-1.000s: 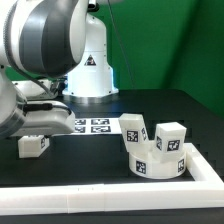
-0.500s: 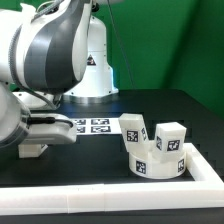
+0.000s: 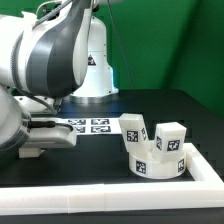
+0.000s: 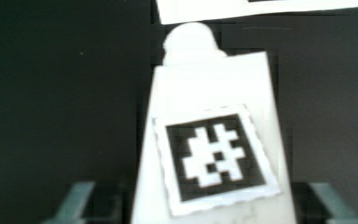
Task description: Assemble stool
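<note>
A white stool leg with a black-and-white tag lies on the black table, its peg end pointing away from the gripper. My gripper straddles it, and a dark gap shows between each fingertip and the leg's sides, so the jaws are open around it. In the exterior view the arm covers most of this leg at the left. The round seat stands at the right, with two more legs resting on top of it.
The marker board lies flat behind the gripper, in front of the robot base; its edge shows in the wrist view. A long white border wall runs along the table's front and right side.
The arm has come down over the leg at the exterior view's left, and that leg is now largely covered. The seat and the two legs on it have not moved.
</note>
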